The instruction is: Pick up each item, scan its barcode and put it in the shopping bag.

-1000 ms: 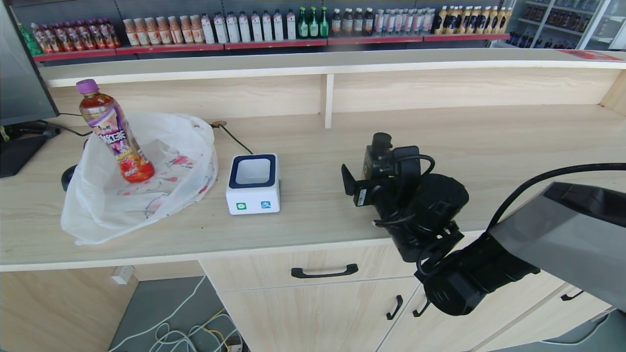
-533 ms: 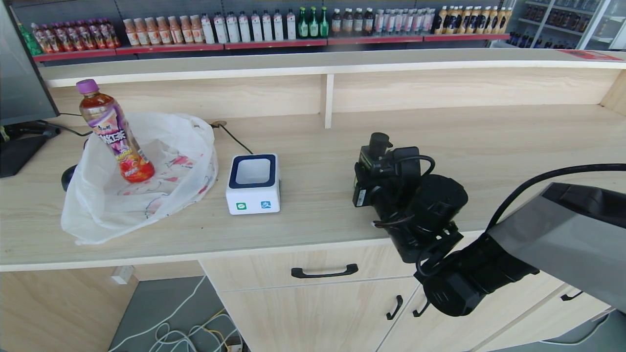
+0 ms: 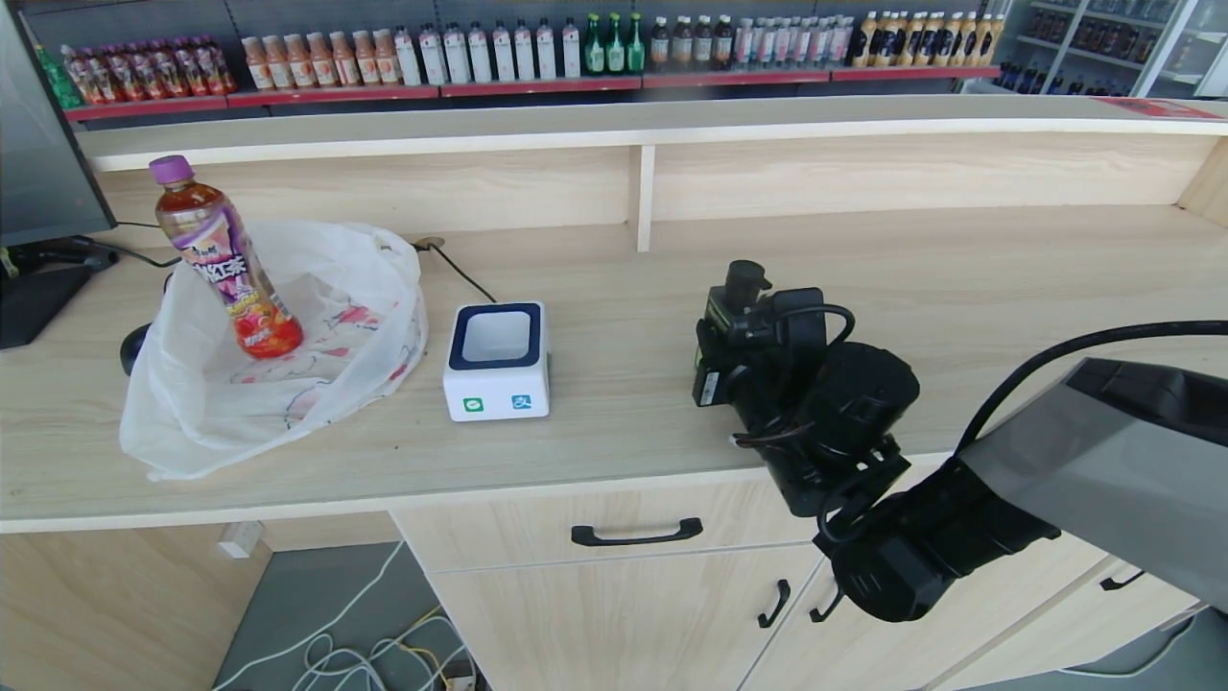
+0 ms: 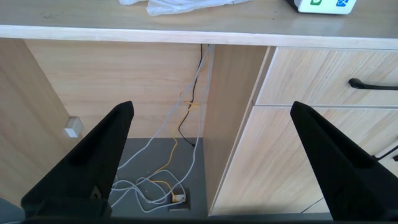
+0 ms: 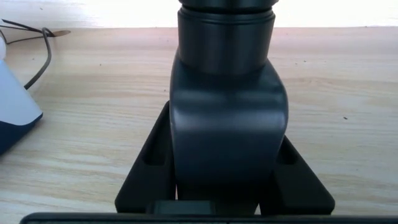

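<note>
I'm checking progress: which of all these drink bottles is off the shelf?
The purple-capped bottle of reddish-brown drink, leaning on the white plastic shopping bag on the wooden counter; a black bottle is in my right gripper, and the rest line the shelves behind.

tea bottle (image 3: pixel 225 264): purple cap, amber liquid, purple-orange label. second bottle (image 5: pixel 224 124): black. bag (image 3: pixel 192 413): white, red print. scanner (image 3: pixel 497 379): white, navy frame. worktop (image 3: pixel 624 288): pale woodgrain.

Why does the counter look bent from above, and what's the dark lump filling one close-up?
Head view: the wide lens bows the counter edge; light is even, with a faint shadow by the scanner. Right wrist view: a dark item between the jaws sits right before the lens. Left wrist view: the open jaws are dark shapes against the lit cabinet.
</note>
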{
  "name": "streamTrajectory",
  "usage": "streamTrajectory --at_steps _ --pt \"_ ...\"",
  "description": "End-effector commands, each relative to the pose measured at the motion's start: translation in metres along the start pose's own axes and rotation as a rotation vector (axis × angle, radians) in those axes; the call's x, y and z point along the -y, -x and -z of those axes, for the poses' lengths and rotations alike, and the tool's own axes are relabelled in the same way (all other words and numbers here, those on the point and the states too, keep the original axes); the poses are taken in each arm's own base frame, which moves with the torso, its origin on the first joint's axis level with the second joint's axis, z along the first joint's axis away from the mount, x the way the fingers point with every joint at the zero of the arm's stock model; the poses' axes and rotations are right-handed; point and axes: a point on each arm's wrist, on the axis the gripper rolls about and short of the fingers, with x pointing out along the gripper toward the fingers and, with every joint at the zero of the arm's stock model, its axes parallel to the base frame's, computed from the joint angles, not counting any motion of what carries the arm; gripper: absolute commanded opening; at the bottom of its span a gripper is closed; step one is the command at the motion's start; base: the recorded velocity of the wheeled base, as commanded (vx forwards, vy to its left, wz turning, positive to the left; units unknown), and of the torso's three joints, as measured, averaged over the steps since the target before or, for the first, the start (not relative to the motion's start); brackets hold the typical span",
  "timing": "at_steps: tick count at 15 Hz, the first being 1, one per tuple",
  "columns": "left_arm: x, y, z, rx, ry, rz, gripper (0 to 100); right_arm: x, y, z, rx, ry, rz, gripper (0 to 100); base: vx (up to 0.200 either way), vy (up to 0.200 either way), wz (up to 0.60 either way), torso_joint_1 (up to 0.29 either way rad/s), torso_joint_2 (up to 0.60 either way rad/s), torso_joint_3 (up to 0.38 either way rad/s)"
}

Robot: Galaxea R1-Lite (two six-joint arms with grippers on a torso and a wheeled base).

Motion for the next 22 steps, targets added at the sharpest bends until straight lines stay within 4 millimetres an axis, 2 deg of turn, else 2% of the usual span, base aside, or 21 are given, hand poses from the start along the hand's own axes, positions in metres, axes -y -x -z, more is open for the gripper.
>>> streamTrajectory --at_steps 1,4,10,16,19,22 --pt "0.000 0.000 0.000 0.000 0.000 0.000 100 0.002 0.001 -0.008 0.019 -0.008 0.003 0 0.000 0.000 0.00 0.000 0.00 0.000" --pt "0.000 0.000 0.000 0.000 0.000 0.000 100 0.004 0.003 -0.024 0.049 -0.020 0.005 0 0.000 0.000 0.00 0.000 0.00 0.000" --pt "0.000 0.000 0.000 0.000 0.000 0.000 100 0.015 0.023 -0.055 0.080 -0.033 0.007 0 0.000 0.000 0.00 0.000 0.00 0.000" --pt "0.000 0.000 0.000 0.000 0.000 0.000 100 0.027 0.061 -0.080 0.080 -0.039 -0.014 0 0.000 0.000 0.00 0.000 0.00 0.000" --pt "0.000 0.000 0.000 0.000 0.000 0.000 100 0.018 0.096 -0.089 0.055 -0.052 -0.095 0 0.000 0.000 0.00 0.000 0.00 0.000" --pt "0.000 0.000 0.000 0.000 0.000 0.000 100 0.024 0.125 -0.093 0.026 -0.046 -0.134 0 0.000 0.000 0.00 0.000 0.00 0.000"
